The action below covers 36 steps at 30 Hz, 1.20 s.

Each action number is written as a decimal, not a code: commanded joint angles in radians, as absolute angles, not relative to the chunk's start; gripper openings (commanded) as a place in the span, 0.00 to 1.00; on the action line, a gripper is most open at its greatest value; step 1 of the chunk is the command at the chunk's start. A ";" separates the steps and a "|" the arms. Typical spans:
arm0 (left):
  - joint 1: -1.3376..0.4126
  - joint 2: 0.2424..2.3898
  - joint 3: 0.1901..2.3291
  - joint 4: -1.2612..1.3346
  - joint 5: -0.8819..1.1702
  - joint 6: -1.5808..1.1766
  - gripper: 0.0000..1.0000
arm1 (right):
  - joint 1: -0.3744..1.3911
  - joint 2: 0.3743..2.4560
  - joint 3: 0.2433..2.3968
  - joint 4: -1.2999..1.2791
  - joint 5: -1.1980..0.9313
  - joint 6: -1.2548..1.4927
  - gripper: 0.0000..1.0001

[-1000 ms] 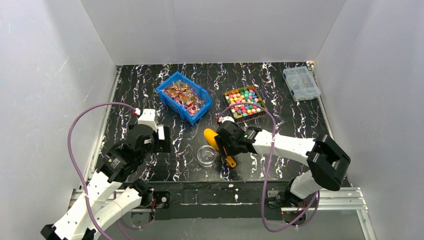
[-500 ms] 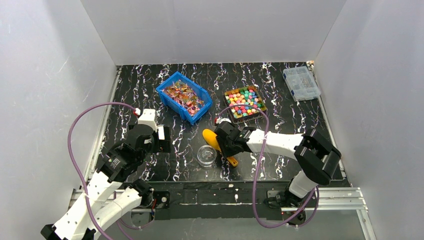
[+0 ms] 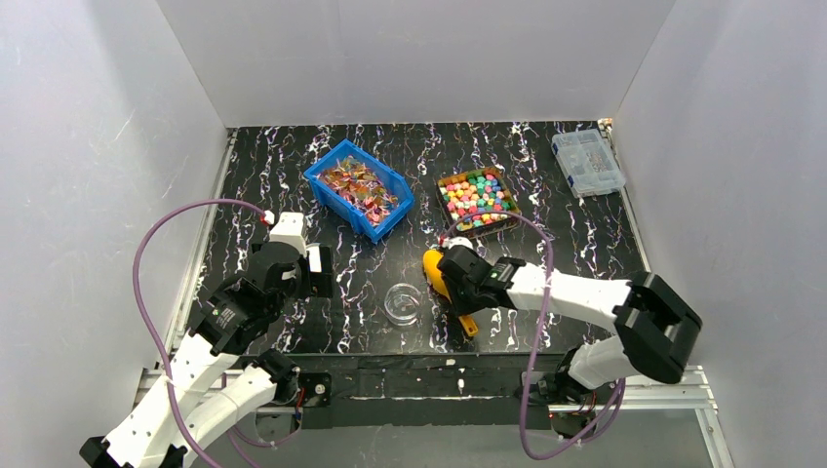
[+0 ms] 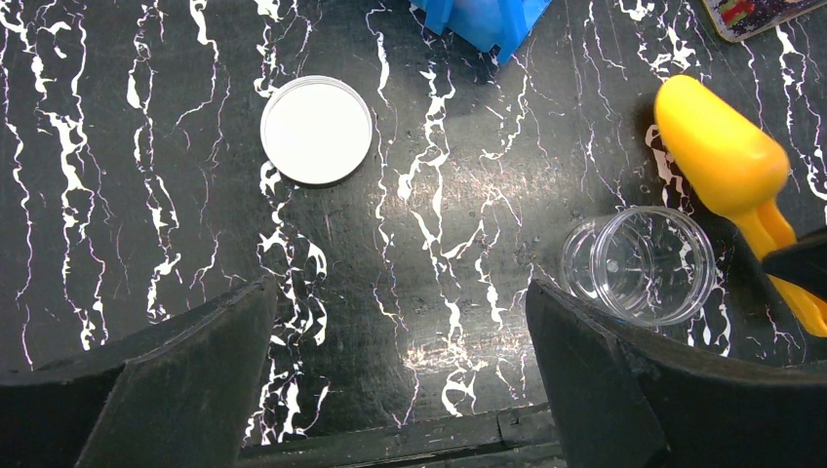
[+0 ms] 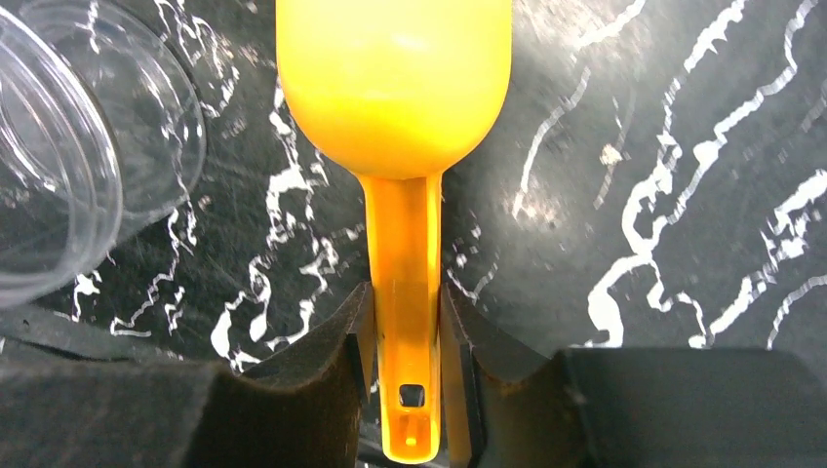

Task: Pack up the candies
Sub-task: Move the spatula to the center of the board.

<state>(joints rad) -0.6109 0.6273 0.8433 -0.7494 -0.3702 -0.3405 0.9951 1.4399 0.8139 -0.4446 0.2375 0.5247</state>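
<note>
The candies (image 3: 477, 198) were small chunky cubes of pink, yellow, green, blue, orange and white, heaped in a shallow brown tray (image 3: 496, 225) that sat beyond the right gripper (image 3: 458, 285) and a little to its right, near but not touching it. From overhead the left gripper (image 3: 295, 259) was hard to read, but its own wrist camera showed the left gripper (image 4: 400, 390) with its two dark fingers spread wide over bare marbled table (image 4: 146, 195), holding nothing. That camera caught a round white lid (image 4: 316, 130) lying flat ahead of the left finger; the overhead view showed only part of it. Further ahead, to the right, stood a blue bin (image 3: 358, 188) of shiny foil-wrapped sweets (image 3: 360, 187), whose contents only the overhead view showed. A clear jar (image 3: 402, 304) stood open between the two grippers, and the left wrist camera had the jar (image 4: 651, 263) just ahead of its right finger. The right wrist camera gave what the others could not: the right gripper (image 5: 405, 380) pinching the thin handle of a yellow scoop (image 5: 395, 88), a finger pressed to either side near the handle's end, the bowl pointing away and the jar (image 5: 59, 166) just beside it on the left. From overhead the scoop (image 3: 438, 270) was partly hidden. Far off to the right a clear lidded box (image 3: 586, 163) lay at the table's back corner.
</note>
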 commanded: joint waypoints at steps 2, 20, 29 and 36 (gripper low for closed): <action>-0.612 0.625 0.845 -0.769 -0.385 -0.339 0.99 | 0.993 1.298 0.760 -0.547 0.304 0.614 0.15; -0.612 0.618 0.845 -0.767 -0.373 -0.339 0.99 | 0.992 1.130 0.619 -0.712 0.388 0.789 0.22; -0.612 0.617 0.848 -0.767 -0.367 -0.338 0.99 | 0.992 1.124 0.693 -0.768 0.404 0.781 0.50; -0.612 0.613 0.848 -0.766 -0.361 -0.338 0.99 | 0.992 1.176 0.877 -0.825 0.463 0.716 0.59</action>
<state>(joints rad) -0.6109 0.6247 0.8433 -0.7494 -0.3580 -0.3405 0.9951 1.1500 0.7494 -0.7902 0.3958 0.7570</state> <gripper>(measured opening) 0.994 0.572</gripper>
